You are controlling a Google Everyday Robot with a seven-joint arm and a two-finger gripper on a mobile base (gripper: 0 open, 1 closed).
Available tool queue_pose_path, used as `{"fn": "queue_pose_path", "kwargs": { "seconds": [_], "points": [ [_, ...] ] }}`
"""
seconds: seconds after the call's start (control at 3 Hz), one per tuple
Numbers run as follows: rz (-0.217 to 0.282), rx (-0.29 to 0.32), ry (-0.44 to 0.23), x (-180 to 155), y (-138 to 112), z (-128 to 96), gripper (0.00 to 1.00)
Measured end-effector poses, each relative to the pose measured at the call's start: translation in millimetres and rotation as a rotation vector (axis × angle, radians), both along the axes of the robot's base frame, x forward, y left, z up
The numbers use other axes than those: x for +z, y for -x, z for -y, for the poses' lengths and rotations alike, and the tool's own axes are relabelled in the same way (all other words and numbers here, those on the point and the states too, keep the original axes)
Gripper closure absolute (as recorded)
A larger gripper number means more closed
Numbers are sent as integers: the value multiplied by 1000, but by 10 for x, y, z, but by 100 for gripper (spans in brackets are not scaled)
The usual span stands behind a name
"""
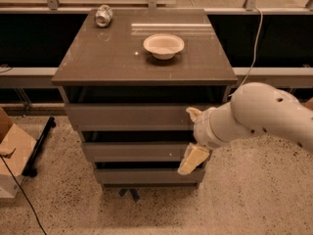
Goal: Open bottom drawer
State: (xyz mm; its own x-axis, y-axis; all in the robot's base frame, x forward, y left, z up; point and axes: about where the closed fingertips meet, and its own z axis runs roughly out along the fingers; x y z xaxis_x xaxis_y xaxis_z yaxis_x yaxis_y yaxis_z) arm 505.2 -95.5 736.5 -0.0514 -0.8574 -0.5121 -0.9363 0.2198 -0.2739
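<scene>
The bottom drawer is the lowest, narrowest grey-brown front of the three-drawer cabinet, just above the floor. It looks shut or nearly so, with a dark gap above it. My gripper is at the cabinet's right front, at the level of the middle drawer. It is open, with its cream fingers spread one above the other. The upper finger is by the top drawer. The lower finger reaches down to the gap above the bottom drawer's right end.
A white bowl and a metal can stand on the cabinet top. A cardboard box and a black bar lie on the floor at the left. A window ledge and a cable run behind.
</scene>
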Motion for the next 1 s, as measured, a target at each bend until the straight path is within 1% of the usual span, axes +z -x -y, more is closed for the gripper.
{"fn": "queue_pose_path", "kwargs": {
  "seconds": [0.33,0.67,1.0],
  "points": [
    [-10,-6,-40,-321,-14,-79,0],
    [-36,-4,-95,-684,-75,-130,0],
    [-86,-9,-151,-1142,-121,-148,0]
  ]
}}
